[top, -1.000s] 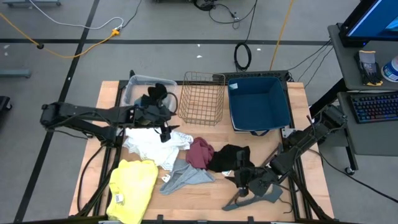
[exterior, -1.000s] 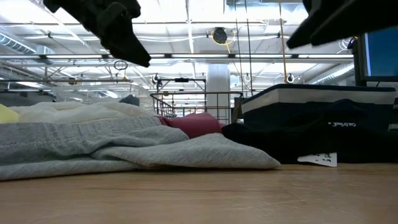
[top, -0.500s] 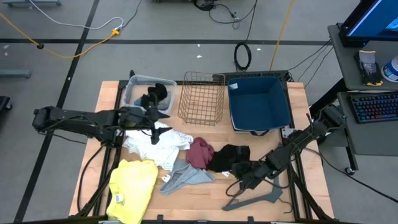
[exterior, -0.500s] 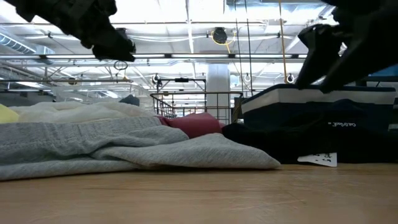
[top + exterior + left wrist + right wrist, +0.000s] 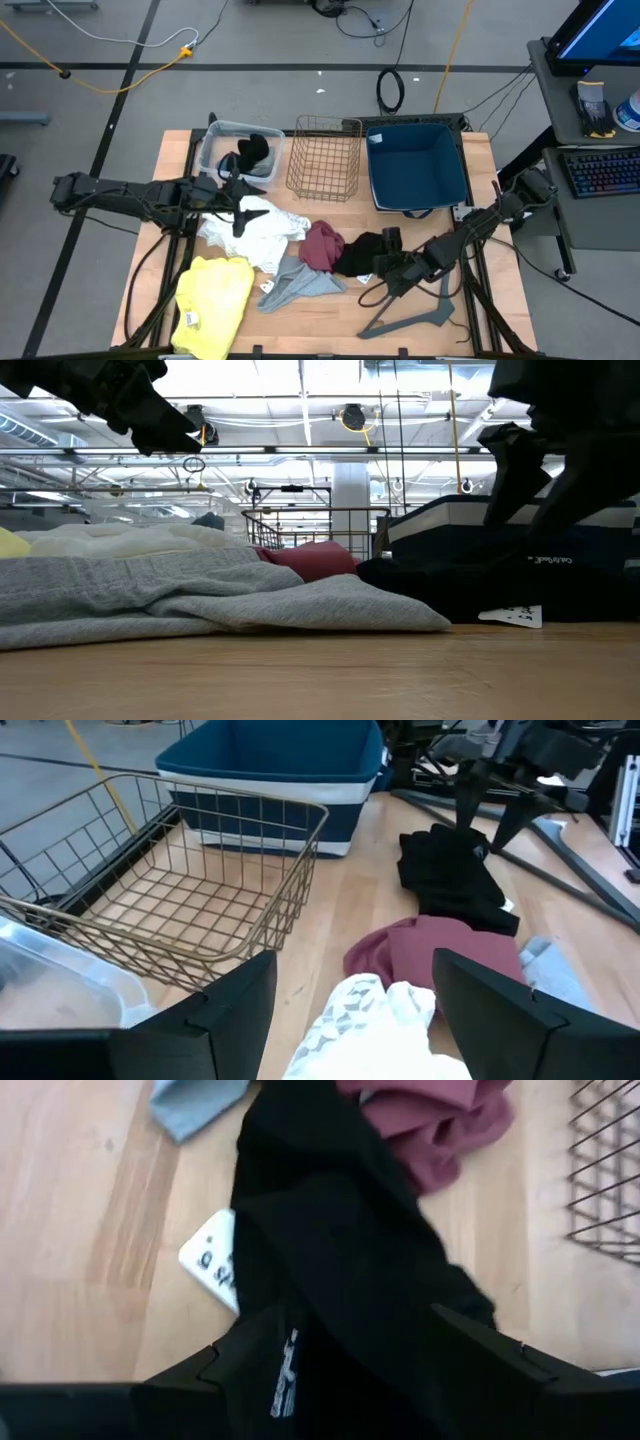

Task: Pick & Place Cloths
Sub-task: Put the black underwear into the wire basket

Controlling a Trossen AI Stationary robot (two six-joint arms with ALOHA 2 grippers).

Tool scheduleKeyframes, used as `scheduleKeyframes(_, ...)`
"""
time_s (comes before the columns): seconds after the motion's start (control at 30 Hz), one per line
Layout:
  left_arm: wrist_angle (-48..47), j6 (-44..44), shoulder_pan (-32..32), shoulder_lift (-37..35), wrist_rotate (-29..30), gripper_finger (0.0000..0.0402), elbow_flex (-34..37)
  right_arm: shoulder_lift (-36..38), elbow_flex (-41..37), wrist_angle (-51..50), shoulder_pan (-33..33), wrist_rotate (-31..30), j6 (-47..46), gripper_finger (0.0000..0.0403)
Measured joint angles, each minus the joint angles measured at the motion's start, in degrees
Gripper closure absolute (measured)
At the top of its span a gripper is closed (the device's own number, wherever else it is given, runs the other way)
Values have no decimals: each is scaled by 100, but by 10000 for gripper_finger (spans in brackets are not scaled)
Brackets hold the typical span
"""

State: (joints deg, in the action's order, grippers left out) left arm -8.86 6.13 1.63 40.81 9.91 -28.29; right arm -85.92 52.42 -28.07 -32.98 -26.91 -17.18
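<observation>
Right hand (image 5: 390,268) spread, hiding black cloth (image 5: 362,252)

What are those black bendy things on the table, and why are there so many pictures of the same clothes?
Those are two robot arms, and each ends in a two-finger pincher called a gripper. One camera looks straight down from above, one sits low at table height, and one rides on each arm's wrist, so the same clothes show from four sides.

On the wooden table lie a yellow cloth, a white cloth, a grey cloth, a maroon cloth and a black cloth. A grey hanger lies near the front edge. At the back stand a clear bin, a wire basket and a blue bin.

The left gripper hovers open above the white cloth. The right gripper is open over the black cloth. Neither is holding anything.
</observation>
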Motion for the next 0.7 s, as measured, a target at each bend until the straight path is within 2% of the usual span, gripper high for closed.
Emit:
scheduleKeyframes(0.27, 5, 22, 44, 5, 1, 131, 0, -1, 0, -127, 62, 139, -122, 167)
scheduleKeyframes(0.6, 20, 40, 44, 5, 0, 131, 0, -1, 0, -443, 595, 173, -188, 167)
scheduleKeyframes(0.7, 17, 37, 44, 5, 0, 131, 0, -1, -21, -432, 684, 433, -198, 167)
